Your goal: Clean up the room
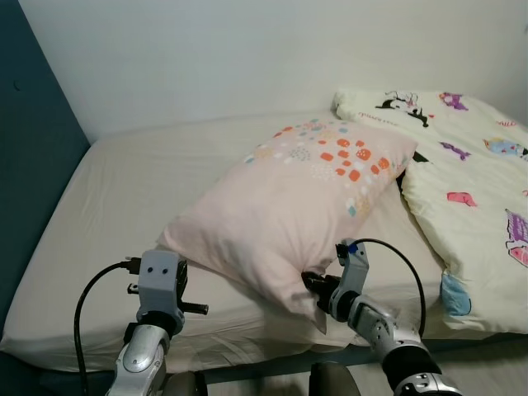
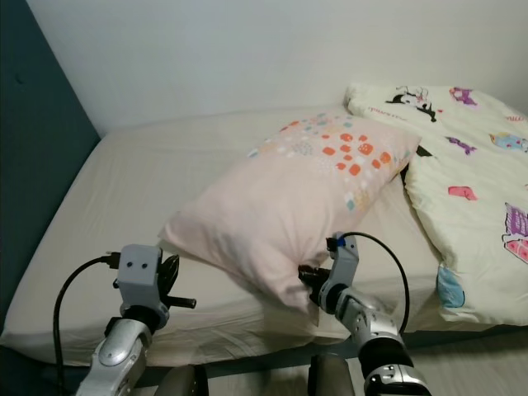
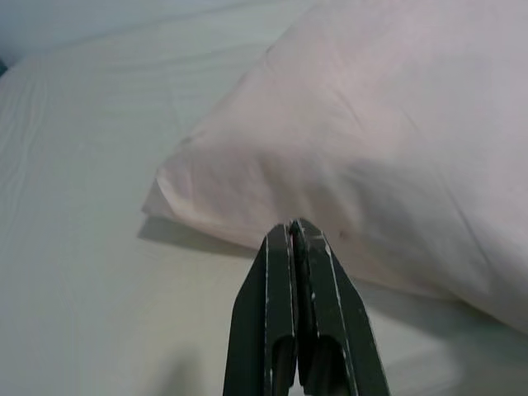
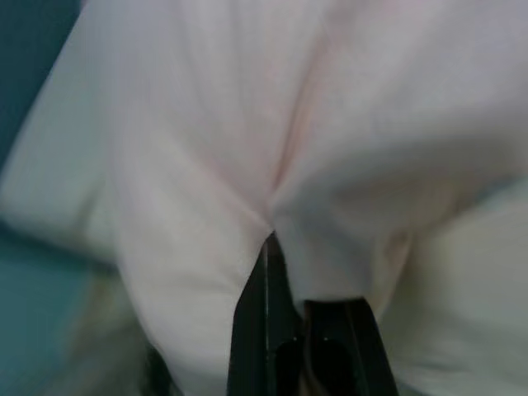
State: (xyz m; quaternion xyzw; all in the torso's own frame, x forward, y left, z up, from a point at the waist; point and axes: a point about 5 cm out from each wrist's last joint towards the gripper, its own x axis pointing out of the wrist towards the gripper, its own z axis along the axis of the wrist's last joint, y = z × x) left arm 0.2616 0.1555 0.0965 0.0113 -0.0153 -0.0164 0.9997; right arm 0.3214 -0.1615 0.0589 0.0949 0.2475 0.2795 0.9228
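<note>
Pillow [image 1: 301, 210] lies slantwise across the middle of the bed [image 1: 124, 206], its dotted end beside the cartoon-print quilt [image 1: 470, 190] and its near corner hanging toward the front edge, probably being dragged into place. The right gripper [image 1: 312, 282] is pinched tight on that near corner, cloth bunching between its fingers. The left gripper [image 3: 295, 239] has fingers pressed together on nothing, just short of the pillow's other near corner.

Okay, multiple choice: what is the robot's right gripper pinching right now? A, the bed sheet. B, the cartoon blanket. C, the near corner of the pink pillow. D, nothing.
C: the right gripper is shut on bunched fabric at the near corner of the pink pillow, which lies apart from the cartoon blanket.
</note>
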